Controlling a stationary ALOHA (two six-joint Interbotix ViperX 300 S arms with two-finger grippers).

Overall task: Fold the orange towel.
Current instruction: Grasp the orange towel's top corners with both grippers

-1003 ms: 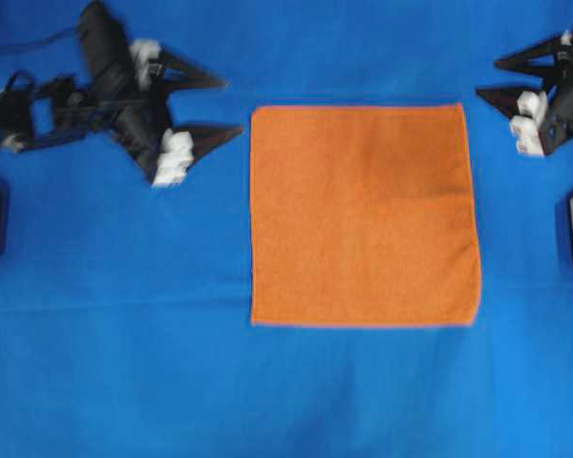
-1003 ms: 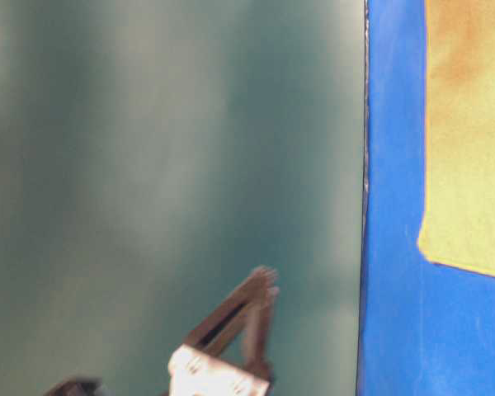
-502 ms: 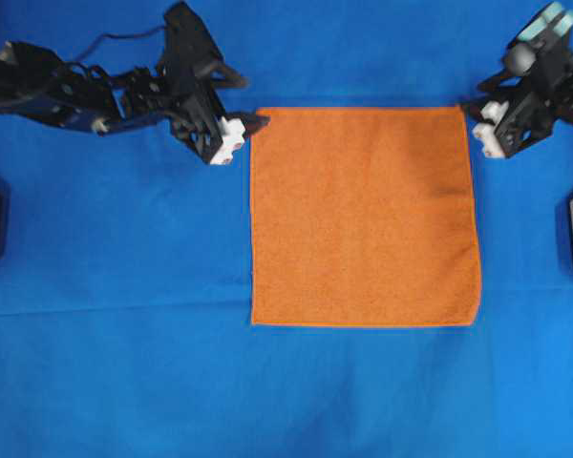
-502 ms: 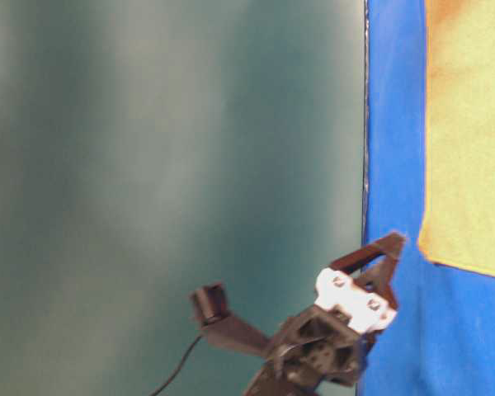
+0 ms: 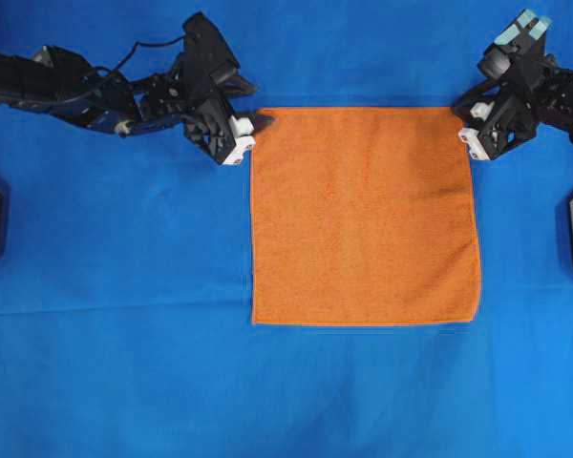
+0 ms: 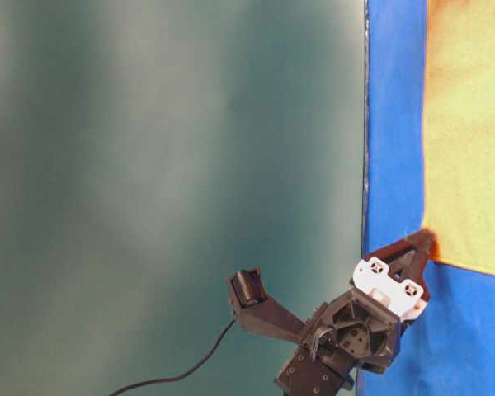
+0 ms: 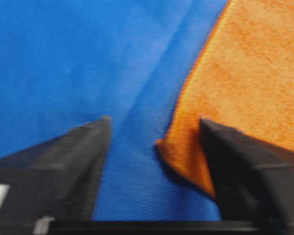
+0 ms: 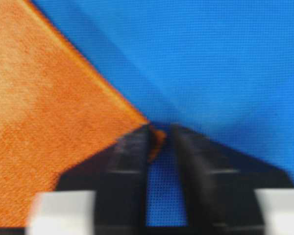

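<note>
Orange terry towel (image 5: 364,216) lying flat and square on blue table cloth (image 5: 124,334), no wrinkles, no fold started. Soft, light, limp by the look of it; will drape and sag the moment a corner leaves the table, no stiffness to carry an edge across. Nap probably grippy on the pads, so low slip risk, but thin enough to pinch the blue cloth along with it.

Left gripper (image 5: 253,124) down at the far-left corner; wrist view shows jaws partly open, straddling the corner tip, which has curled up off the cloth. Nothing clamped yet.

Right gripper (image 5: 464,127) at the far-right corner; wrist view shows fingers (image 8: 130,161) nearly together, a sliver of orange hem between the tips. Looks pinched, though can't confirm a firm hold, and blue shows through the gap lower down.

Best hold: stitched hem right at both far corners, the firmest part of the piece. Lift both together and level, else a skewed fold. Check for blue cloth caught underneath before raising.
</note>
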